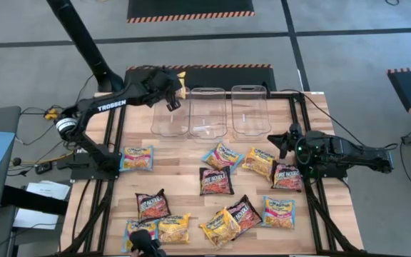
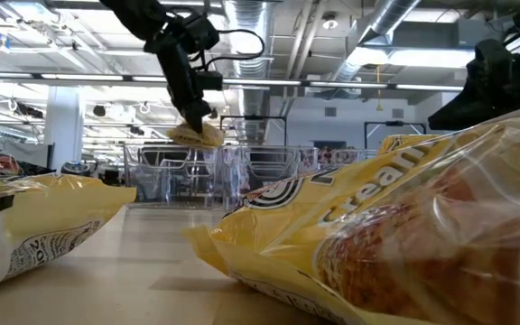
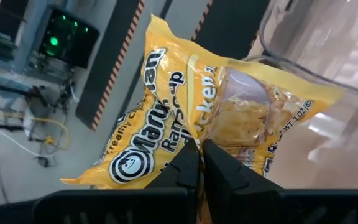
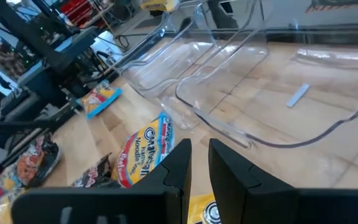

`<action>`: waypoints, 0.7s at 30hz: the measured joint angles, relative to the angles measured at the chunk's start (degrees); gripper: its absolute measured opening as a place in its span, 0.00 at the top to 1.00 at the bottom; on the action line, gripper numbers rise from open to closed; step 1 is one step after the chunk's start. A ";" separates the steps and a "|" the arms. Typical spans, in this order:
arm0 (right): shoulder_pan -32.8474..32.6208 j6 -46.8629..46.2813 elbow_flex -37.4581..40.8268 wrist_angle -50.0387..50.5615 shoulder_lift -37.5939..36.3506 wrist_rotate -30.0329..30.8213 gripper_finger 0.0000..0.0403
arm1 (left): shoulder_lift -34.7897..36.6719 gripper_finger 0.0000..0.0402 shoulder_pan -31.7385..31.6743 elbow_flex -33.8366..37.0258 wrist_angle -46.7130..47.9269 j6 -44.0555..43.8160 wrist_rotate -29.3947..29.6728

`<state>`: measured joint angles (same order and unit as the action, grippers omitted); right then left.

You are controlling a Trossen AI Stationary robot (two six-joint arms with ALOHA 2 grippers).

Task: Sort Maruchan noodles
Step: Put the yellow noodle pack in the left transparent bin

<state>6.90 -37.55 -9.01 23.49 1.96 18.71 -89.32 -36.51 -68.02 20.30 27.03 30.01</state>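
Table's far edge: left hand (image 1: 175, 98) gripping yellow packet (image 1: 182, 84).

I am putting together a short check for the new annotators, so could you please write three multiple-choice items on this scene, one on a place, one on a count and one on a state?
1. Where is the left gripper?
A. Above the far edge of the table, by the leftmost clear bin
B. Low over the packets at the near edge
C. Inside the rightmost bin

2. How many clear bins stand in the row at the far side?
A. One
B. Three
C. Five

3. What state is the left gripper in?
A. Open and empty
B. Shut on a yellow noodle packet
C. Shut on a maroon packet

Answers: 1 A, the high view shows it next to the leftmost bin. 2 B, three bins show side by side from above. 3 B, the left wrist view shows its fingers pinching the yellow packet.
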 joint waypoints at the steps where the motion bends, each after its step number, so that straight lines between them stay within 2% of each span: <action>1: 0.00 -0.46 -0.01 0.03 0.01 0.61 0.80 | 0.00 1.00 -0.02 0.80 -0.84 0.91 -0.17; 16: 0.02 -1.09 0.01 0.02 0.01 3.90 0.80 | 0.00 1.00 -0.42 12.50 -15.97 2.09 -2.37; 21: 0.01 -1.09 -0.01 0.02 0.00 4.33 0.80 | 0.04 1.00 -2.08 13.49 -18.03 2.25 -4.46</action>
<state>6.91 -38.63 -9.02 23.51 1.96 23.04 -89.27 -38.59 -54.53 2.28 29.28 25.56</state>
